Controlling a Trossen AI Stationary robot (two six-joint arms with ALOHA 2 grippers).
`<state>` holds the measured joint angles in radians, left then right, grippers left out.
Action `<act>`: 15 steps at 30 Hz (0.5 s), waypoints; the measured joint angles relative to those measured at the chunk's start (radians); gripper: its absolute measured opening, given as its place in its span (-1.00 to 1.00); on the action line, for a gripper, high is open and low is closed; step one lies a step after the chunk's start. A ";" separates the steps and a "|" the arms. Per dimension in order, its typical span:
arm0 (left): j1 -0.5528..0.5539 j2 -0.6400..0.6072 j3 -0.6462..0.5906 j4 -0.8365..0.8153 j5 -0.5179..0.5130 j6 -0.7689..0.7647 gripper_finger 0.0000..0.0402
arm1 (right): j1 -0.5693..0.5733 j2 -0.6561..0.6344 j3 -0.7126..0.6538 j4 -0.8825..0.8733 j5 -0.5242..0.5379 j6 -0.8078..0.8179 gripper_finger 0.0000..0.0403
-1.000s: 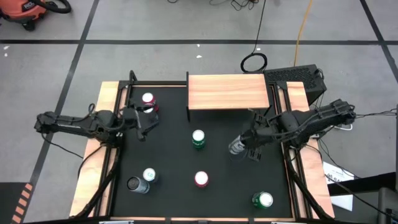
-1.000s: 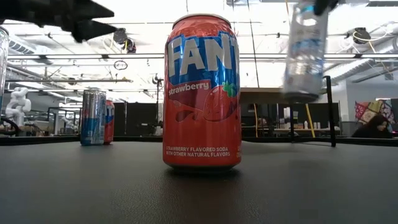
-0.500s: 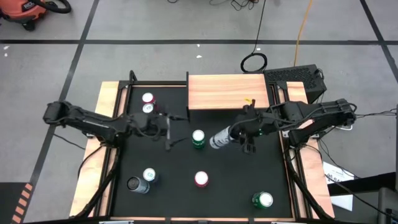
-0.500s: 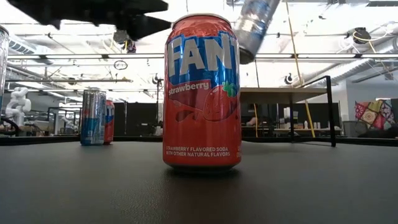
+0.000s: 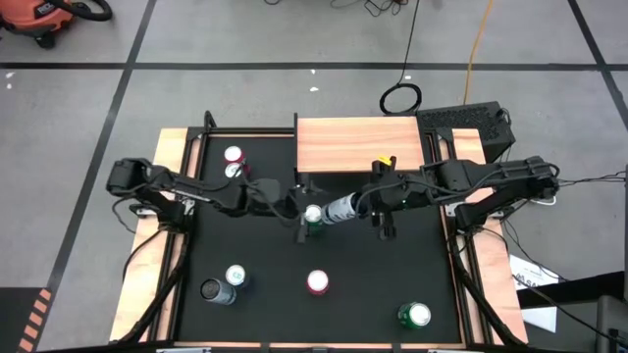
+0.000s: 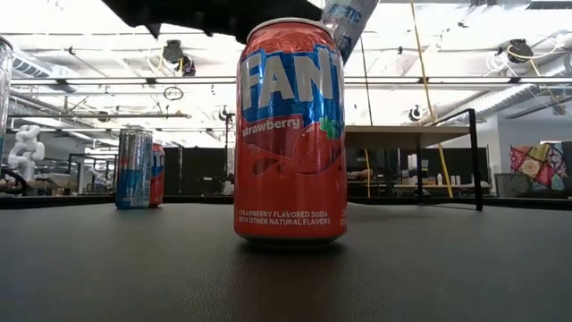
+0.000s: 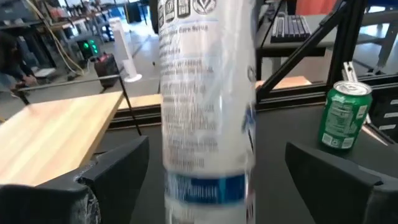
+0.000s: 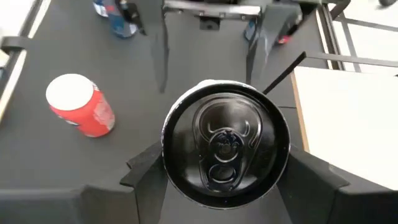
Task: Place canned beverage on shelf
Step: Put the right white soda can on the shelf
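The right gripper [image 5: 365, 204] holds a silver can [image 5: 340, 210] sideways above the desk [image 5: 255, 294]; the left gripper [image 5: 294, 201], fingers wide, flanks it. A mistimed handover could drop it short of the shelf [image 5: 358, 144].

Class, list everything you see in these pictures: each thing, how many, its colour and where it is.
table: one, black with light wood borders, centre.
shelf: one, wood-grain top, table's back edge.
held can: one, white-silver, tilted, in front of the shelf.
green cans: two, centre and front right.
red cans: two, back left and front centre.
other cans: three, silver, blue-silver and dark, left side.
cable coil: one, black, on the floor.
left claw: open, on either side of the held can.
right claw: shut on the held can.
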<state>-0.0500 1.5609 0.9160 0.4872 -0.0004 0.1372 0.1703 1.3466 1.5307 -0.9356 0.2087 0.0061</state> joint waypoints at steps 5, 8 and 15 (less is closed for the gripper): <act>0.011 0.070 0.068 -0.040 0.001 0.000 0.93 | 0.000 0.021 0.000 0.032 0.000 -0.028 0.18; 0.015 0.083 0.078 -0.041 0.002 0.000 0.88 | 0.000 0.024 0.000 0.033 -0.001 -0.040 0.18; 0.017 0.083 0.078 -0.027 -0.002 0.000 0.52 | 0.000 0.023 0.000 0.034 0.000 -0.018 0.18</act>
<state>-0.0330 1.6436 0.9943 0.4599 -0.0021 0.1369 0.1707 1.3697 1.5307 -0.9016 0.2089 -0.0123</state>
